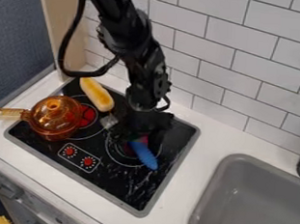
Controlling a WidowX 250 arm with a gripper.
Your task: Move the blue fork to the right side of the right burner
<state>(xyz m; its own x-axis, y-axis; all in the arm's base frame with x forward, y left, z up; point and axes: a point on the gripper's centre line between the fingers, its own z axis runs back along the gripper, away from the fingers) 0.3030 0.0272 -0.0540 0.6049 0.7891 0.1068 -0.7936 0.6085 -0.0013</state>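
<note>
Tabletop (pixel 180 193): wht, w/ blk stove (pixel 124 189)
Wall (pixel 235 42): wht tile
Blue fork (pixel 144 155): on R burner (pixel 118 156)
Tool (pixel 138 134): can't tell state

Fixed camera observed set above the front side of the counter (pixel 215 138), facing down at a slant toward the tiled wall (pixel 233 66), at moderate range (stove (pixel 125 185) left, sink (pixel 199 204) lower right)

The robot's arm (pixel 136 50) is black throughout, with faint pale glints along its surfaces. Its outline is knobbly and uneven — bulky joint housings set between narrower links. A thick, smooth black cable (pixel 63 45) bows out in a long loop beside the upper links, and a thinner dark cable (pixel 166 103) curls near the broad, black tool (pixel 136 136).
</note>
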